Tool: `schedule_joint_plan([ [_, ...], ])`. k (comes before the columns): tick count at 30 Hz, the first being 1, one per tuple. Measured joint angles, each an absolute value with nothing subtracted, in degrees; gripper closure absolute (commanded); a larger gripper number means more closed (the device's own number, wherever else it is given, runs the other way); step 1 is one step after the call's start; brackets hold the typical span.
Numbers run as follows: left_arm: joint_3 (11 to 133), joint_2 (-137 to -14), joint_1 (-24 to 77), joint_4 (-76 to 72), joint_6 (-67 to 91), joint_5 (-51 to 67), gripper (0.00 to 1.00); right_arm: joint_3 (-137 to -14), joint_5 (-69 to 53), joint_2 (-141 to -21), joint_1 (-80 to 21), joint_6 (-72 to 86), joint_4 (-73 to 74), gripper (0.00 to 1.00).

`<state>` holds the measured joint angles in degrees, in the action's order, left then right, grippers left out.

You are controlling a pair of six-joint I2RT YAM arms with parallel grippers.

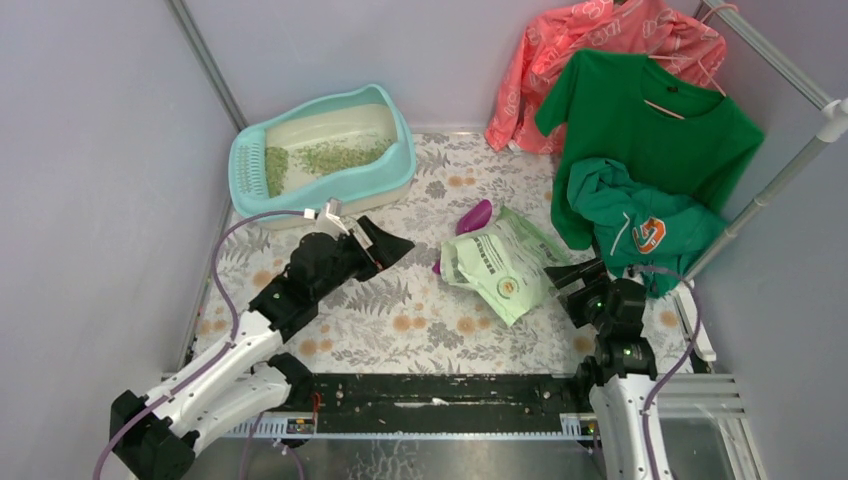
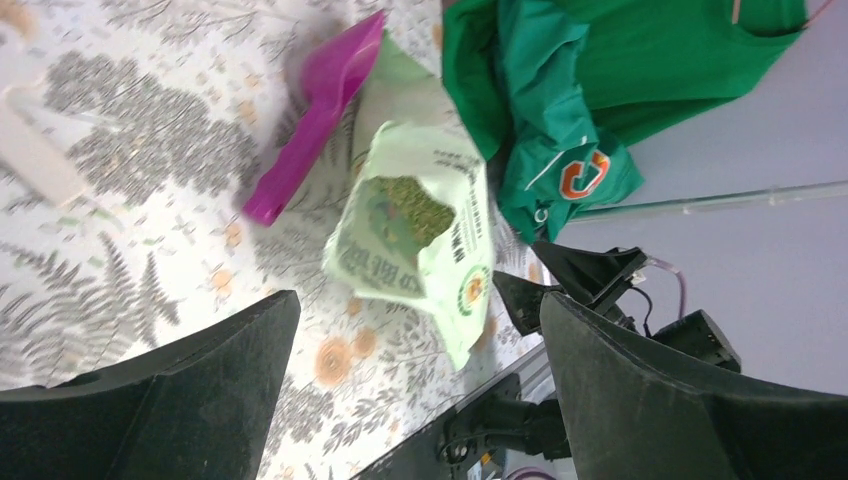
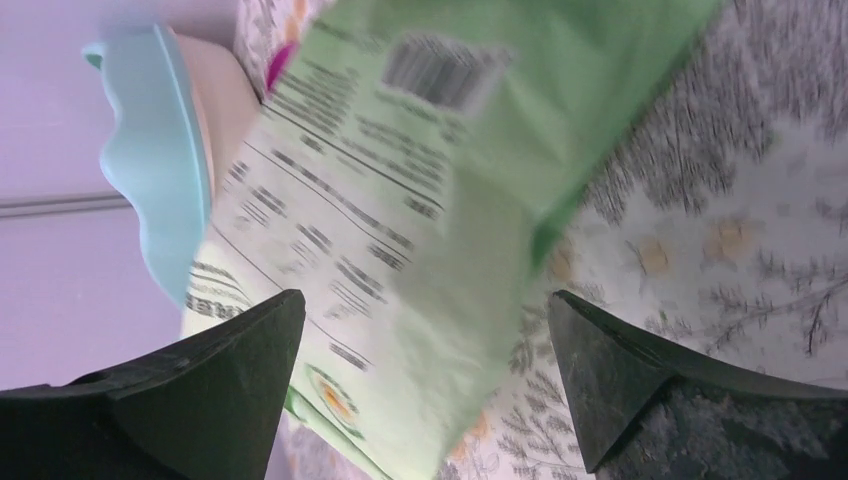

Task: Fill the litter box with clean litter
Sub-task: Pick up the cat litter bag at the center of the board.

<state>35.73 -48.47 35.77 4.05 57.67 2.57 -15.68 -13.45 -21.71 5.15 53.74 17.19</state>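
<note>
The turquoise-rimmed litter box stands at the back left of the table. Pale-green clean litter covers part of its cream basin. A light green printed bag lies on the floral mat. Its mouth faces the left arm, and more clean litter shows inside it. A purple scoop lies just behind the bag. My left gripper hovers left of the bag, open and empty. In the left wrist view its jaws stand wide apart. My right gripper is open at the bag's right end, not touching it.
A rack at the back right holds a coral shirt, a green T-shirt and a green hoodie, which hangs close over the right arm. Grey walls close in both sides. The black base rail runs along the near edge.
</note>
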Motion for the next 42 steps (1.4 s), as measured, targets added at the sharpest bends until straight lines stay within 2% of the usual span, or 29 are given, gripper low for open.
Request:
schedule_joint_plan([
  [4, 33.9, -44.4, 35.8, 9.1, 57.6, 2.1, 0.01, -7.7, -18.3, -12.3, 5.1, 61.7, 21.3, 0.01],
  [9, 33.8, -42.3, 36.0, 11.8, 57.4, 1.7, 0.01, -7.3, -21.8, -3.7, 5.1, 69.2, 21.8, 0.02],
  [13, 33.6, -42.5, 36.0, 12.4, 57.3, 1.5, 0.01, -7.4, -23.3, -1.3, 5.1, 72.7, 22.0, 0.03],
  [17, 32.9, -42.6, 36.0, 12.5, 57.4, 1.5, 0.01, -7.6, -24.6, -4.2, 5.1, 73.3, 22.6, 0.03],
  [25, 32.6, -43.2, 36.0, 12.4, 57.5, 1.5, 0.01, -9.3, -25.7, -22.8, 5.1, 66.8, 28.0, 0.02],
  [31, 32.2, -45.1, 36.0, 11.6, 57.9, 1.6, 0.01, -10.4, -26.5, -21.3, 5.1, 65.8, 28.2, 0.03],
  [36, 30.9, -46.6, 36.0, 10.0, 58.2, 1.8, 0.01, -10.4, -26.7, -20.9, 5.1, 66.1, 27.9, 0.12],
  [42, 29.5, -47.4, 36.0, 7.9, 58.7, 2.4, 0.01, -10.8, -26.0, -24.4, 1.9, 67.0, 25.7, 0.16],
])
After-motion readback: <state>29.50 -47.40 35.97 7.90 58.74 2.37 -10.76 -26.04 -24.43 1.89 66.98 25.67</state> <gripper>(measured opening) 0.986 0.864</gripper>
